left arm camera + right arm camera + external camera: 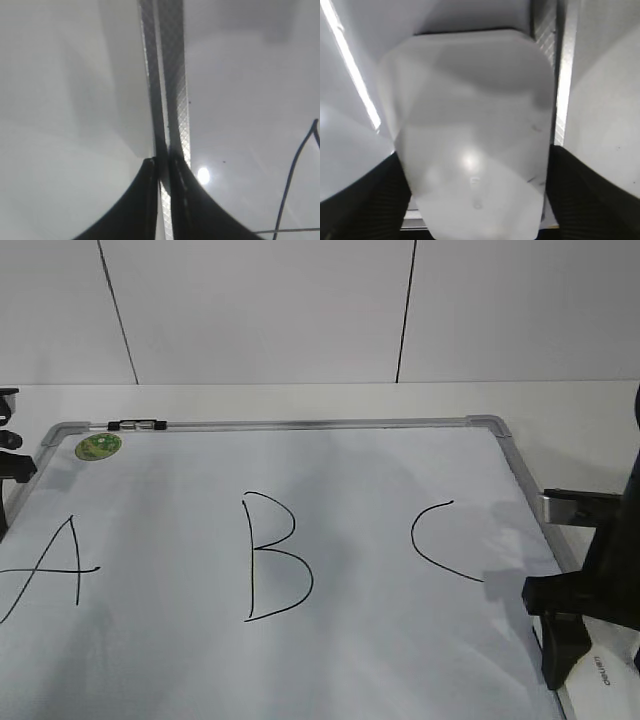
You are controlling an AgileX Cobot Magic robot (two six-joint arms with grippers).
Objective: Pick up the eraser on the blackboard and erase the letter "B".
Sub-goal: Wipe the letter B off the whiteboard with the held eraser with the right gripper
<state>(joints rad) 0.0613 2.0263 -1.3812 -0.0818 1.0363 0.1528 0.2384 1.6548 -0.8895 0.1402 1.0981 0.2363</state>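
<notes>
Seen from the exterior view: the blackboard (330, 670), white-faced and grey-framed, lying flat on the pale surface (560, 405). Drawn across it in thin black strokes: the letter "A" (55, 570) at 9 o'clock, the letter "B" (272, 555) near the centre and whole, the letter "C" (440, 540) toward 3 o'clock. Stuck at the top-left corner, about 10 o'clock: a round green sticker (98, 446), with a small black clip (137, 425) just beside it on the top rail.

Down at 4 to 5 o'clock: the right tool (575, 640), black, lowered at the board's right frame, with a sliver of the eraser (605, 680) showing white below it, grey lettering on top. From the right wrist view: the eraser (472, 135) filling the middle, a white rounded block lying just beside the frame rail, with the 2 dark fingers (585, 190) of the right tool (475, 195) spread wide to either side of it at 8 and 4 o'clock; contact with its sides cannot be told.

At 9 o'clock of the exterior view: only an edge of the left arm. From the left wrist view: the left tool (162, 200) drawn narrow, its 2 dark fingers (135, 210) shut together over the board's frame rail (172, 75); strokes of the "A" (295, 190) at 4 o'clock.
</notes>
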